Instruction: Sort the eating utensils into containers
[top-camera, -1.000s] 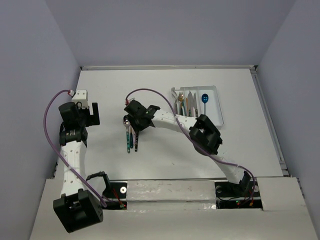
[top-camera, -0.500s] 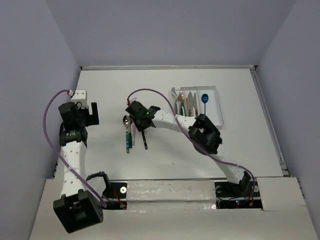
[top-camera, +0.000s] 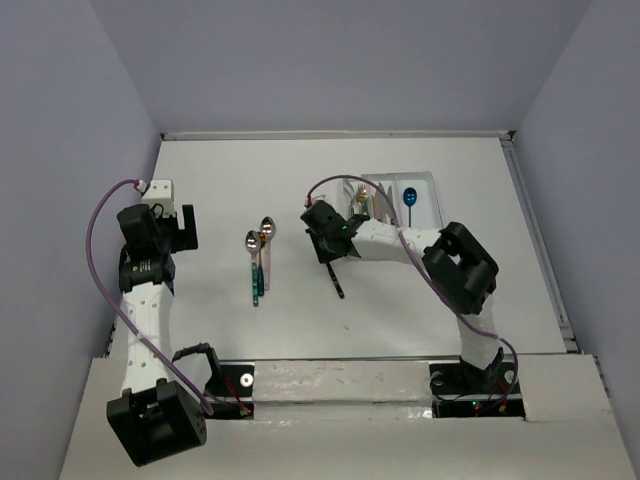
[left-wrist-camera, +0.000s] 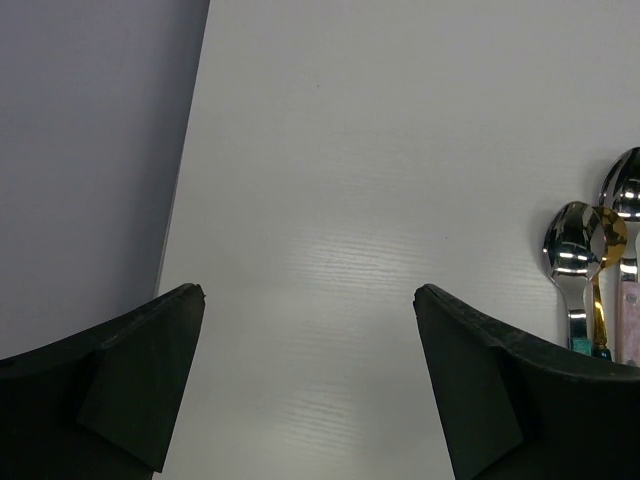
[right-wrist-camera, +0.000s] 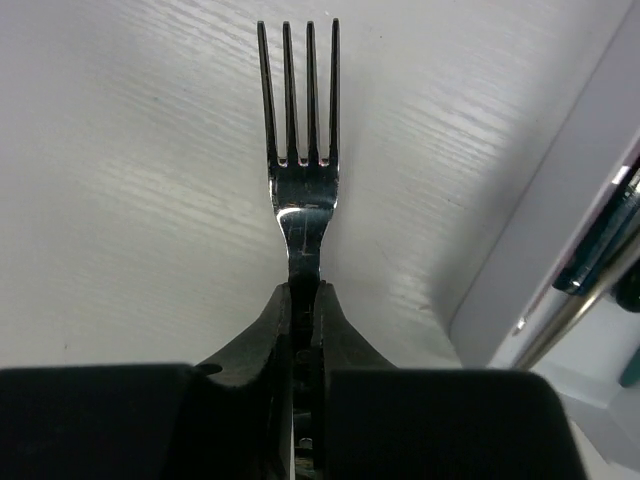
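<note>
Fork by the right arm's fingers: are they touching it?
Touching. In the right wrist view, both fingers of the right gripper press against the neck of the fork, with no gap.

High overhead view from the near side, whole table (top-camera: 220, 180), wrist views close and low, spoons (left-wrist-camera: 572, 240) shared overhead and left.

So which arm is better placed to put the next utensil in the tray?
Right. The right fingers are shut on a fork, close beside the tray; the left fingers are open and empty, far across the table.
</note>
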